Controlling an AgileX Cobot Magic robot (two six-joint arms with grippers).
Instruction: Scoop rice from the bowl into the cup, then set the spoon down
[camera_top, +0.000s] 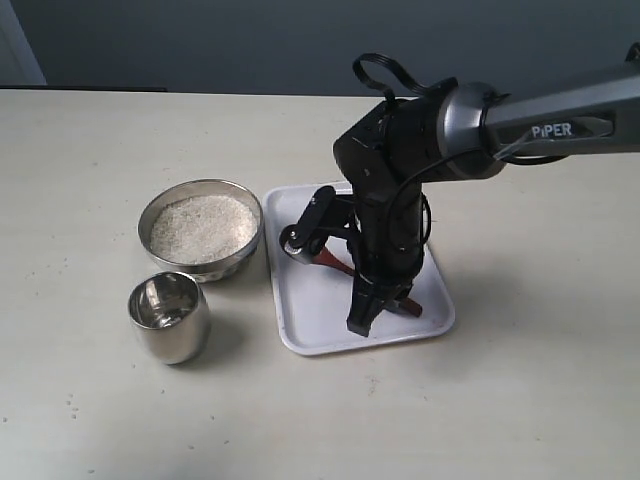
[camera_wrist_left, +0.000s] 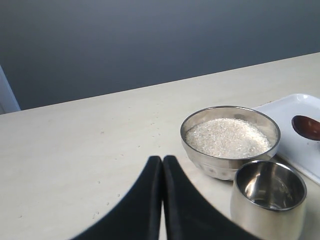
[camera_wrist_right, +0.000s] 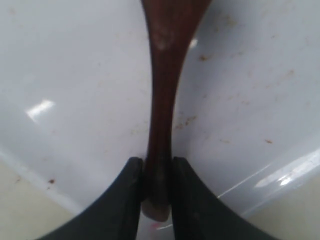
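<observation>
Clamping the wooden spoon (camera_wrist_right: 162, 75) near the end of its slim handle, the right gripper (camera_wrist_right: 157, 170) has its jaws pressed on both sides of it, low over the white tray (camera_top: 310, 320). Beside the tray, toward the left edge of the surface (camera_top: 100, 140), sits the steel bowl (camera_top: 225, 268) of rice (camera_top: 200, 228). The steel cup (camera_top: 170, 320) stands just beside the bowl on the near-edge side. The left gripper (camera_wrist_left: 162, 165) has its jaws together.

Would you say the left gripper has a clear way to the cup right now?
Probably yes: the left gripper, shut and empty, is raised well away from the cup with only bare table between them; the bowl stands beyond the cup, out of the way.
</observation>
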